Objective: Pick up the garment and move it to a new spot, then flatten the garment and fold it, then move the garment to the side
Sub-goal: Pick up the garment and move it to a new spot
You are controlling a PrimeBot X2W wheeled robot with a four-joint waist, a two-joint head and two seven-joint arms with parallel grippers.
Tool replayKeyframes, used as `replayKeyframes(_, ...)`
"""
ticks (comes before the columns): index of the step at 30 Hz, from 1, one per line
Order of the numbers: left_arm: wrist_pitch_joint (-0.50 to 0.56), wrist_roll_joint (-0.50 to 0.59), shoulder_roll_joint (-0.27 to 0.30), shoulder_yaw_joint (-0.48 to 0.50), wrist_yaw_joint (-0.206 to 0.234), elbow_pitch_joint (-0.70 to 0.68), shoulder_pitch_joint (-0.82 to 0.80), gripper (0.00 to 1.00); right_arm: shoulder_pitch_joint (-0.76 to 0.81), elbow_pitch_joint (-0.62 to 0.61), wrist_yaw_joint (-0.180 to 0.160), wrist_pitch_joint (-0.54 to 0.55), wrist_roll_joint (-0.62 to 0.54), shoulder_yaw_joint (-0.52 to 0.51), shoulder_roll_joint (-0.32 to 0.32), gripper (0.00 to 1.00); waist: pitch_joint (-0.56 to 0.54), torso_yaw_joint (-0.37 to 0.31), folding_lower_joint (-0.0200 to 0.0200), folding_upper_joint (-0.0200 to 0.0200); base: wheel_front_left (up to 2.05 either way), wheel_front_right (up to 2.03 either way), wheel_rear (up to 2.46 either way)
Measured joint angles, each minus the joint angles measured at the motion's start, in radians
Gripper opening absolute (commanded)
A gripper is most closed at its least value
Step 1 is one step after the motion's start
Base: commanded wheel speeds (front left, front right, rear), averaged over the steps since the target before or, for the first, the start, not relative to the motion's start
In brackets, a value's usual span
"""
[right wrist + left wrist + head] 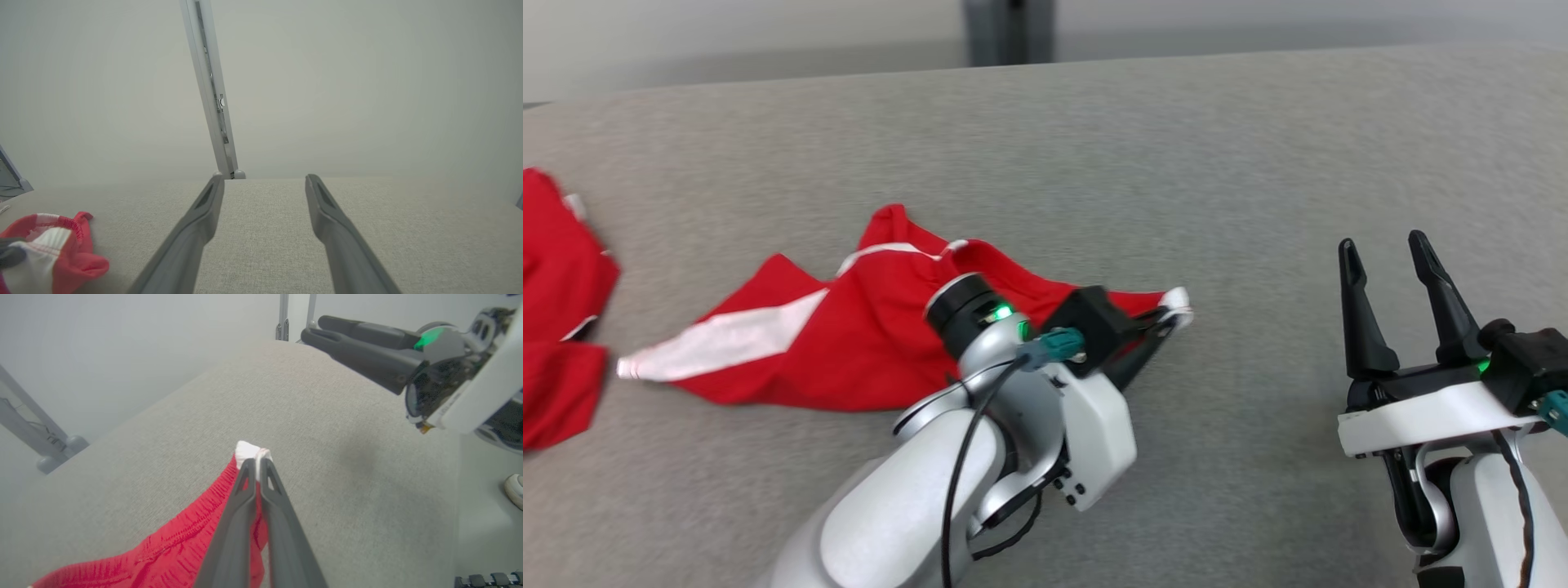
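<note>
STEP: move the garment (849, 351) by its pinched white-trimmed corner, low and slow so it trails flat (a fast pull may bunch it) | LEFT: left gripper (256, 462) clamped on that corner; garment lies crumpled mid-table (1176, 147) | RIGHT: right gripper (1390, 255) spread wide, empty, well apart

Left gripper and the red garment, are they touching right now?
Touching. The left wrist view shows the left gripper shut on the white-trimmed corner of the red garment, with cloth pinched between its fingertips.
</note>
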Motion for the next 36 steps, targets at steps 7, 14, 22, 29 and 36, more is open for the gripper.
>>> replayKeyframes(7,-0.012,0.012,-0.039,-0.039,0.005,-0.007,-0.072,0.00,-0.013,0.029,0.000,-0.024,0.033,-0.005,0.000,1.00,0.030,-0.149,0.0000,0.0000,0.00,0.00,0.00)
replayKeyframes(14,-0.036,-0.021,-0.063,-0.074,0.018,0.065,-0.096,0.00,-0.011,0.048,0.000,-0.034,0.067,-0.004,-0.001,1.00,0.064,-0.273,0.0000,0.0000,0.00,0.00,0.00)
replayKeyframes(22,-0.126,-0.090,-0.065,-0.143,0.013,0.150,-0.098,1.00,-0.014,0.048,0.000,-0.040,0.074,-0.012,-0.001,1.00,0.099,-0.288,0.0000,0.0000,0.00,0.00,0.00)
replayKeyframes(29,-0.180,-0.182,-0.068,-0.203,0.004,0.061,-0.115,1.00,-0.022,0.045,0.000,-0.041,0.058,-0.029,0.000,1.00,0.085,-0.236,0.0000,0.0000,0.00,0.00,0.00)
replayKeyframes(36,-0.242,-0.182,0.030,-0.080,0.089,0.002,-0.114,1.00,-0.024,0.048,0.000,-0.041,0.050,-0.036,0.000,1.00,0.048,-0.170,0.0000,0.0000,0.00,0.00,0.00)
